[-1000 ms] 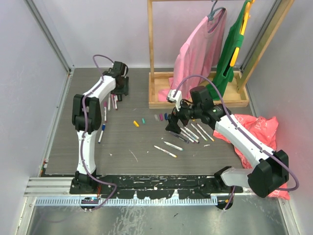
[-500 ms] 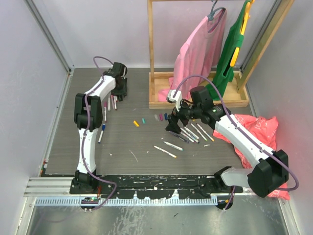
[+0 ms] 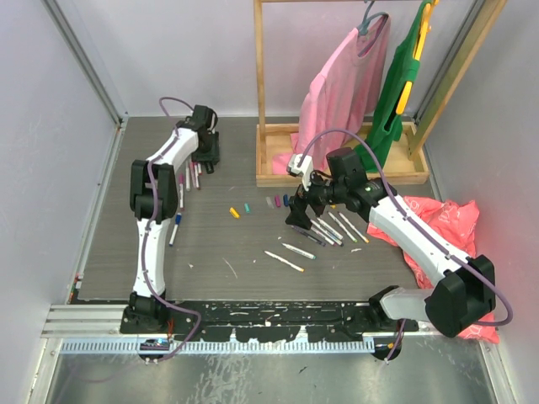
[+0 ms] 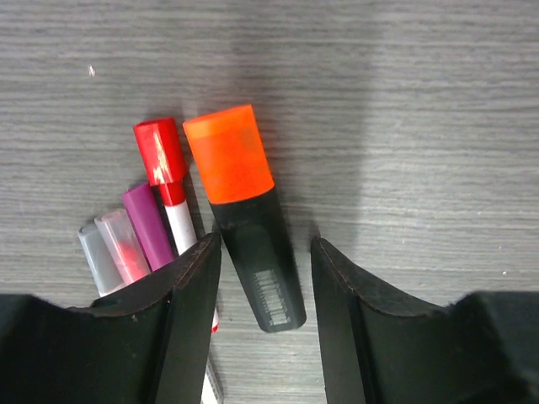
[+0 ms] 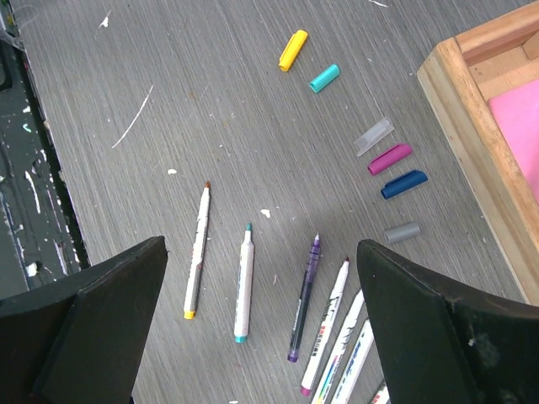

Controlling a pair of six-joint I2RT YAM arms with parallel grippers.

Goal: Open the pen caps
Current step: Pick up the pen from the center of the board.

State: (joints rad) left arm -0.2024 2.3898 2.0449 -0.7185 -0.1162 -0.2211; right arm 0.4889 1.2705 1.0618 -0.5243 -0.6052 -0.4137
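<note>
Marker (image 4: 257, 252), chunky and black, its orange cap (image 4: 229, 154) on, lay at the table's (image 4: 421, 101) far left, just beside a red-capped pen (image 4: 164, 164); my left claw (image 4: 265, 246) straddled its body, half spread, gripping nothing; closing squarely below the cap seemed wisest; my right claw (image 5: 261, 246) hung wide.

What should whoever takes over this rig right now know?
Left claw: open, straddling the orange marker, with a gap on either side.
Right claw: open, empty, above the uncapped pens.
Done: six loose caps lie on the table beyond those pens.
To do: the orange marker, the red-capped pen and its neighbours are capped.
</note>
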